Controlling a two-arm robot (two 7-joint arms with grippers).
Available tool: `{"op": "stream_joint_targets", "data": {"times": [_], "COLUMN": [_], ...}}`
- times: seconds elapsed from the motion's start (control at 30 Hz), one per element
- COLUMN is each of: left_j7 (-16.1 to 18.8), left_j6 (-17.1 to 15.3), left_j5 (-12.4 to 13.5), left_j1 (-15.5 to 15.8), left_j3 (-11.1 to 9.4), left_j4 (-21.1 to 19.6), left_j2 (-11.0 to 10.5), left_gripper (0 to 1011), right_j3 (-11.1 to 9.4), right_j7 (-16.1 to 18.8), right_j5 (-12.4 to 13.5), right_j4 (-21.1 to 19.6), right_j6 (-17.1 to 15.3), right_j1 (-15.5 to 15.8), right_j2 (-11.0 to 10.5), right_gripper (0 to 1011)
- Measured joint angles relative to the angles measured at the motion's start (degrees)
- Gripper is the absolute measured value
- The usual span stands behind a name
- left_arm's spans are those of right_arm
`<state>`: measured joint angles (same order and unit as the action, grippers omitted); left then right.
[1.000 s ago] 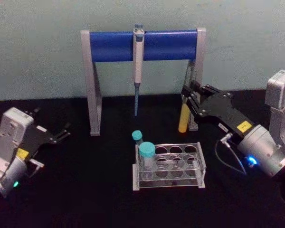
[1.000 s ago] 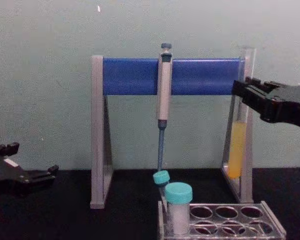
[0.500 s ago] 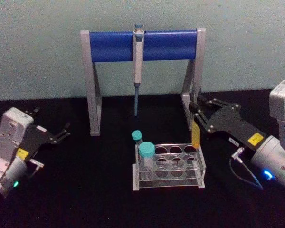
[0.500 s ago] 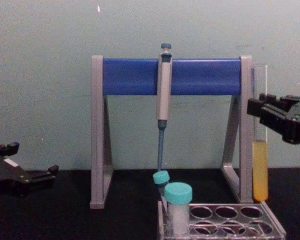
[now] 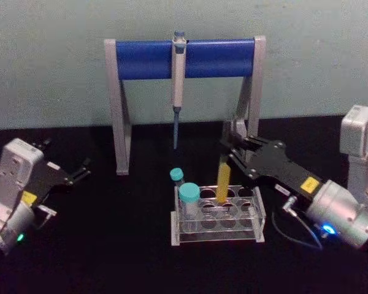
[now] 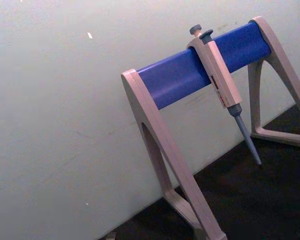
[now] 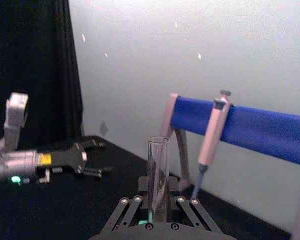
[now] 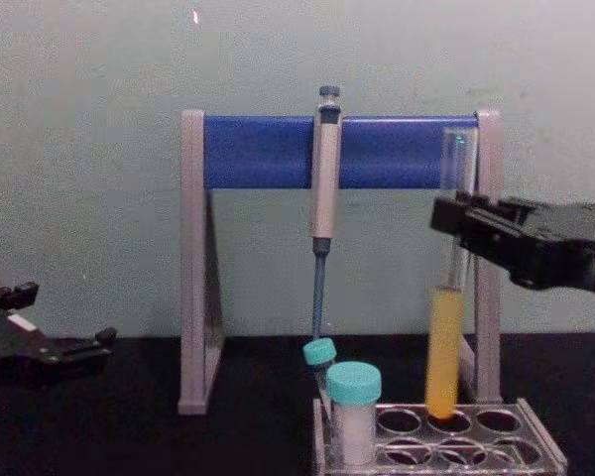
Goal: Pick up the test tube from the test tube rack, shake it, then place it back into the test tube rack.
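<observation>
My right gripper (image 5: 227, 147) is shut on the test tube (image 5: 222, 181), a tall clear tube with yellow-orange liquid in its lower part. The tube (image 8: 443, 347) hangs upright, and its round bottom sits at the mouth of a middle back-row hole of the clear test tube rack (image 5: 260, 214). The gripper (image 8: 454, 216) grips the tube well above the liquid. In the right wrist view the tube's open top (image 7: 158, 165) rises between the fingers. My left gripper (image 5: 80, 171) rests open at the far left of the table, away from the rack (image 8: 540, 436).
Two teal-capped vials (image 5: 189, 195) (image 5: 176, 176) stand at the rack's left end. Behind it is the grey-and-blue pipette stand (image 5: 141, 58) with a pipette (image 5: 178, 73) hanging from the bar. The stand's right leg (image 8: 488, 248) is just behind the tube.
The right gripper has carried the tube from beside the stand's right leg leftward, until its bottom is at a back-row hole. The left arm has not moved.
</observation>
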<state>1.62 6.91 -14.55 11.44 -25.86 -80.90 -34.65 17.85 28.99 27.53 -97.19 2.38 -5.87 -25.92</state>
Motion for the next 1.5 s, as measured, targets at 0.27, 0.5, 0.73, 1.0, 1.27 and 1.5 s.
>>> {"op": "stream_joint_targets", "data": {"times": [0.27,0.5,0.73,1.0,1.27,1.5], "left_j7": [0.00,0.00,0.00,0.00,0.00,0.00], "left_j6": [0.00,0.00,0.00,0.00,0.00,0.00], "left_j5": [0.00,0.00,0.00,0.00,0.00,0.00], "left_j1": [0.00,0.00,0.00,0.00,0.00,0.00], "left_j3": [0.00,0.00,0.00,0.00,0.00,0.00], "left_j4": [0.00,0.00,0.00,0.00,0.00,0.00], "left_j2": [0.00,0.00,0.00,0.00,0.00,0.00], "left_gripper": [1001,1001,1001,1001,1001,1001], "right_j3": [1.48,0.84,-0.46,-1.07,-1.51,-2.14], "right_j7": [-0.39,-3.77,-5.63,-5.80,-6.02,-6.96], "right_j5": [1.17,-0.95,-2.43,-2.83,-3.54,-5.19], "right_j4": [4.67,6.44,6.41,6.17,5.82,4.52], "right_j6": [3.68,6.34,6.61,6.32,5.93,5.23], "right_j1": [-3.70,-4.54,-4.02,-3.71,-3.33,-2.35], "right_j2": [2.74,4.28,4.90,5.23,5.33,4.50], "right_gripper": [229,229,228,229,229,228]}}
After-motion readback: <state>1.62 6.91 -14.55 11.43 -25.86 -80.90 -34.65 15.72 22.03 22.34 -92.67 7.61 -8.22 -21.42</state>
